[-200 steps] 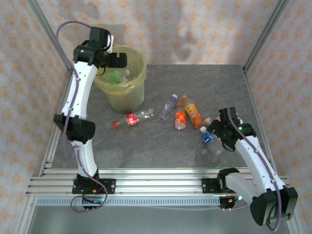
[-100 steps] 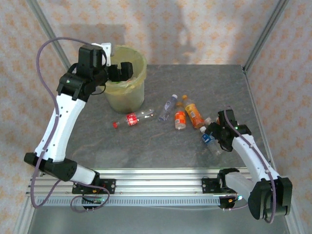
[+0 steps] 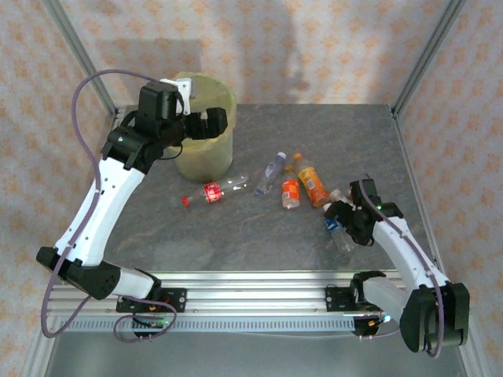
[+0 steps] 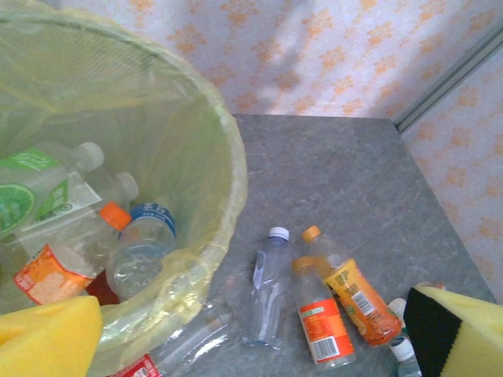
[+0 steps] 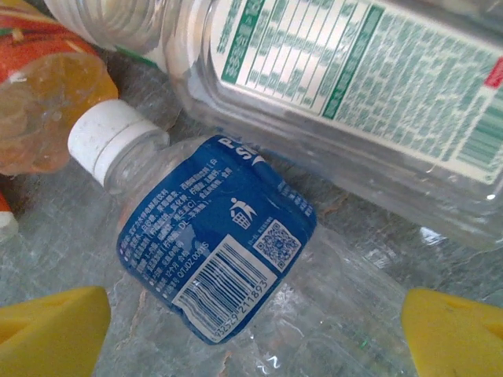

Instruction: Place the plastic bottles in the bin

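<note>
The pale yellow-green bin [image 3: 206, 161] stands at the back left, and in the left wrist view the bin [image 4: 233, 161] holds several bottles [image 4: 140, 245]. My left gripper [image 3: 214, 122] hangs open and empty above its right rim. On the table lie a red-label bottle [image 3: 212, 191], a clear bottle [image 3: 269, 173] and two orange bottles [image 3: 291, 193] [image 3: 313, 182]. My right gripper [image 3: 340, 216] is open, low over a blue-label bottle [image 5: 212, 243]; its yellow pads [image 5: 51, 326] stand on either side of the bottle without touching it.
A larger clear bottle with a green-printed label [image 5: 354, 71] lies right against the blue-label one, with an orange bottle [image 5: 43, 94] by its white cap. Metal frame posts [image 3: 78, 55] and patterned walls bound the grey table [image 3: 338, 133].
My left gripper has swung from over the bin's inside out to its right rim. My right gripper has sunk slightly left and lower around the blue-label bottle.
</note>
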`<state>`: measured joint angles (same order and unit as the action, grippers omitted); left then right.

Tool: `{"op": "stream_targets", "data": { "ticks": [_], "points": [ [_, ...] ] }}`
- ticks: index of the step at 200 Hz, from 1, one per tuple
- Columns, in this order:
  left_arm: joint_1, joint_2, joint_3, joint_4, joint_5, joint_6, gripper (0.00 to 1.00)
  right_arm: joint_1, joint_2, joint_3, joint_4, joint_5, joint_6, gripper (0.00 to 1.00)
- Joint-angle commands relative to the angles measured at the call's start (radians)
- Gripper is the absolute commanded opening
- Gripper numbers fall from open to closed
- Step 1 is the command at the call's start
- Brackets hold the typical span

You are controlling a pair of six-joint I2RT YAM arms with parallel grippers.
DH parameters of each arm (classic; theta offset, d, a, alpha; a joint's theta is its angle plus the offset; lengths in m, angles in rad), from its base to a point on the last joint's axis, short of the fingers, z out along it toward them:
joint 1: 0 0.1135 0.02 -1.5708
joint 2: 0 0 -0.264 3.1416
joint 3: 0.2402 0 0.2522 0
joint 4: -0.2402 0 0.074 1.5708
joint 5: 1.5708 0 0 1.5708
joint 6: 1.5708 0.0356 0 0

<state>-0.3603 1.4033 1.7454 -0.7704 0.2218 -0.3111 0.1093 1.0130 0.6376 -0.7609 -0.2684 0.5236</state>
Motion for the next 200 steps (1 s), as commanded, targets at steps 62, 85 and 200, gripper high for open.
{"op": "stream_targets", "data": {
  "ticks": [62, 85, 200],
  "points": [
    [-0.012, 0.0, 0.015, 0.033, 0.005, -0.01, 1.0, -0.002, 0.02, -0.068, 0.055, -0.136, 0.037, 0.86],
    [-0.012, 0.003, 0.014, 0.033, 0.006, -0.011, 1.0, 0.019, 0.024, -0.082, 0.065, -0.146, 0.048, 0.85],
    [-0.012, 0.01, 0.017, 0.033, -0.01, -0.022, 1.0, 0.157, 0.08, -0.121, 0.095, -0.035, 0.111, 0.74]
  ]
}}
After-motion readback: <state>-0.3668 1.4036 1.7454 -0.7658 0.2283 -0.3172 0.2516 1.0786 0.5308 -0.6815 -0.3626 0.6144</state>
